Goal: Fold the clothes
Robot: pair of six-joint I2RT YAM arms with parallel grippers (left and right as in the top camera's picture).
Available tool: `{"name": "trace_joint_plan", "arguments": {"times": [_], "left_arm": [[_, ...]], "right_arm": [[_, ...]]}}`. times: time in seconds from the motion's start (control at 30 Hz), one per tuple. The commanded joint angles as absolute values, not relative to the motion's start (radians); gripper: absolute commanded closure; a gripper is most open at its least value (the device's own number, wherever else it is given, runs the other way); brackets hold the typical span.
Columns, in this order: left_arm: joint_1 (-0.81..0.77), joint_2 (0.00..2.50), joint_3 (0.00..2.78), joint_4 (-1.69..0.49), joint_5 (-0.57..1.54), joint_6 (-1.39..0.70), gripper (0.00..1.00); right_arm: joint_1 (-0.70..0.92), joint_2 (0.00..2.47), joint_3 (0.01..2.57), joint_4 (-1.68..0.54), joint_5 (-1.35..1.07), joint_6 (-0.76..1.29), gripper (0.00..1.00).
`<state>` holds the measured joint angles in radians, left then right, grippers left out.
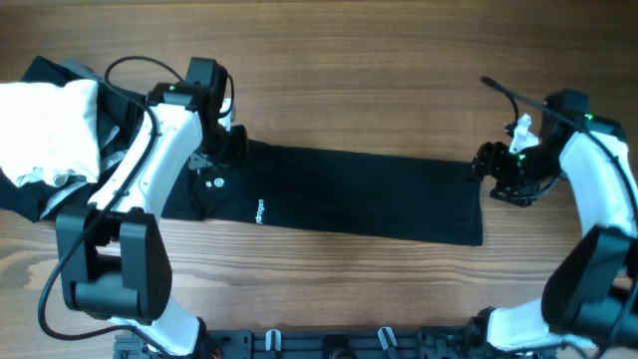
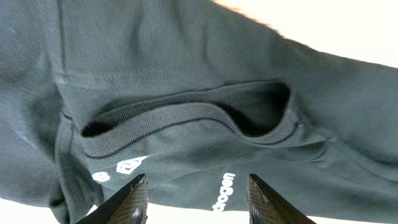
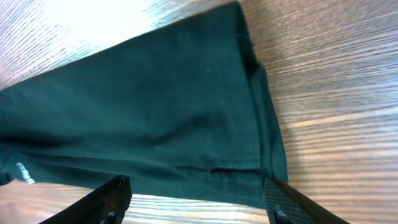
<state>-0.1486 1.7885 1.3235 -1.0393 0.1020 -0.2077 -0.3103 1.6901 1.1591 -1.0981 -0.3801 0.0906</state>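
Observation:
A large black garment (image 1: 349, 191) lies folded into a long strip across the table, with a small round white mark and white lettering near its left end. My left gripper (image 1: 227, 140) is open and empty above the collar end; the left wrist view shows the neck opening (image 2: 186, 118) and white lettering (image 2: 224, 193) between its fingers (image 2: 196, 202). My right gripper (image 1: 490, 165) is open and empty at the strip's right end; the right wrist view shows the hem corner (image 3: 249, 143) between its fingers (image 3: 196, 202).
A pile of clothes sits at the far left: a white piece (image 1: 50, 125) on top of black fabric (image 1: 30, 194). Bare wooden table (image 1: 379, 80) surrounds the strip. A black cable (image 1: 508, 92) trails by the right arm.

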Motion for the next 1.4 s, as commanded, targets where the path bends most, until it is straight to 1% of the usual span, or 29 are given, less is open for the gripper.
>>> {"name": "trace_joint_plan", "arguments": {"times": [0.0,0.13,0.33,0.43,0.53,0.6,0.7,0.83,0.87,0.9,0.93,0.97,1.0,1.17,1.27,1.37], "left_arm": [[-0.143,1.781,1.263,-1.008,0.093,-0.217,0.49],[-0.143,1.781,1.245,-0.994,0.093,-0.216,0.48],[-0.143,1.781,1.245,-0.984,0.093,-0.216,0.47],[-0.141,1.781,1.245,-0.983,0.093,-0.217,0.47],[-0.141,1.781,1.245,-0.982,0.093,-0.216,0.47],[-0.141,1.781,1.245,-0.979,0.093,-0.216,0.47],[-0.141,1.781,1.245,-0.976,0.093,-0.216,0.47],[-0.141,1.780,1.245,-0.976,0.093,-0.216,0.47],[-0.141,1.780,1.245,-0.976,0.093,-0.216,0.47],[-0.141,1.780,1.245,-0.978,0.093,-0.216,0.48],[-0.141,1.780,1.245,-0.979,0.093,-0.216,0.48],[-0.141,1.780,1.245,-0.980,0.093,-0.216,0.48],[-0.141,1.780,1.245,-0.982,0.093,-0.216,0.48],[-0.140,1.780,1.248,-0.979,0.093,-0.212,0.52],[-0.128,1.773,1.279,-1.007,0.093,-0.204,0.55],[-0.115,1.754,1.359,-1.086,0.097,-0.205,0.53]], "right_arm": [[-0.358,1.782,1.151,-1.104,-0.491,-0.004,0.27],[-0.382,1.836,1.126,-1.081,-0.477,-0.023,0.26],[-0.400,1.850,1.004,-0.958,-0.445,-0.041,0.22],[-0.402,1.850,0.947,-0.899,-0.413,0.025,0.22],[-0.400,1.850,0.901,-0.838,-0.487,0.052,0.24],[-0.390,1.850,0.875,-0.802,-0.568,0.019,0.28],[-0.366,1.850,0.858,-0.795,-0.589,-0.035,0.35],[-0.353,1.849,0.858,-0.770,-0.633,-0.049,0.53],[-0.353,1.849,0.858,-0.762,-0.633,-0.041,0.66],[-0.355,1.849,0.858,-0.750,-0.625,-0.025,0.72],[-0.358,1.847,0.858,-0.741,-0.620,-0.006,0.82],[-0.362,1.845,0.859,-0.733,-0.618,0.013,0.94],[-0.372,1.838,0.862,-0.722,-0.618,0.043,0.96],[-0.432,1.758,0.897,-0.725,-0.607,0.136,0.96],[-0.462,1.670,0.932,-0.746,-0.532,0.184,0.96],[-0.469,1.566,0.980,-0.774,-0.434,0.187,0.96]]}}
